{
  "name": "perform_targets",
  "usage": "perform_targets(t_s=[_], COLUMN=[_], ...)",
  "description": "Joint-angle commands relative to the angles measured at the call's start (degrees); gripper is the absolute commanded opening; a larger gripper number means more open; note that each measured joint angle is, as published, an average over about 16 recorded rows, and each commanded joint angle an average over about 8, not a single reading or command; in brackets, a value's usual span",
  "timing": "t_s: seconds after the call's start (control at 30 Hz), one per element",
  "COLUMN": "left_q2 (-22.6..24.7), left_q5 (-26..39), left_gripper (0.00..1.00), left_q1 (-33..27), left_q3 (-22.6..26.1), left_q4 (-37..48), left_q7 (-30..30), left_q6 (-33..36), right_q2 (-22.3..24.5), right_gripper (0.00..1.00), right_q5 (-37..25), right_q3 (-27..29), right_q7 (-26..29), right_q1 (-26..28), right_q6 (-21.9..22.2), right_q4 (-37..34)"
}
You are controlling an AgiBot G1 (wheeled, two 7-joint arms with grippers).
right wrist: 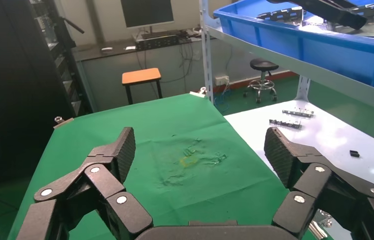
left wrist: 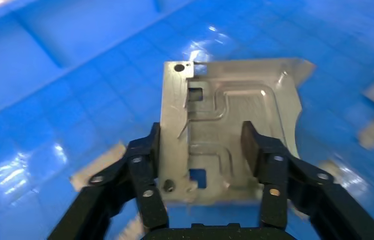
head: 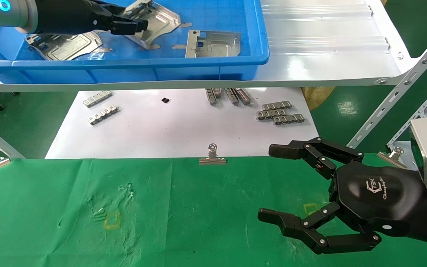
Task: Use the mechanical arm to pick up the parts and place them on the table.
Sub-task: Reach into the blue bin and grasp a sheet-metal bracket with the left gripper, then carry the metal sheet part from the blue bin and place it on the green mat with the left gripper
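over the table (head: pixel 198 222) we had open room on our left side; only the right gripper (head: pixel 269 183), fingers spread wide, hung above its right half. binder clips (head: pixel 212 157) stood along its far edge. in the blue bin (head: pixel 124 66) the left gripper (left wrist: pixel 199 145) straddled one part (left wrist: pixel 224 125), with loose parts (head: pixel 213 43) lying near and the bin's walls hemming the reach.

plates (head: pixel 213 44): 3 | tools (head: pixel 272 181): 2 | clips (head: pixel 212 155): 3 | bin (head: pixel 235 63): 1

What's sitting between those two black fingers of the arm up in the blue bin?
One silvery part, between the left gripper's still-open fingers over the blue bin floor; the left wrist view shows it.
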Motion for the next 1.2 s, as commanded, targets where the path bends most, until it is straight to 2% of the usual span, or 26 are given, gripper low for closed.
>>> perform_targets(t_s=[0.03,0.53,0.93,1.2], left_q2=[-0.6,-2.4,-4.4,-4.1], left_q5=[-0.3,-1.4,-8.0,-10.0], left_gripper=[0.0,0.0,0.0,0.0], left_q1=[-0.2,-0.2,0.5,0.3], left_q3=[-0.2,-1.0,-5.5,-6.9], left_q4=[-0.2,-1.0,-3.7,-3.6], left_q7=[0.0,0.6,6.3,9.4], left_q6=[2.0,-0.5,5.5,5.9], right_q2=[0.0,0.0,0.0,0.0], right_gripper=[1.0,1.0,1.0,1.0], right_q5=[0.0,0.0,0.0,0.0], right_q3=[0.0,0.0,0.0,0.0], right_q7=[0.0,0.0,0.0,0.0], right_q1=[0.0,0.0,0.0,0.0], right_q6=[0.0,0.0,0.0,0.0], right_q4=[0.0,0.0,0.0,0.0])
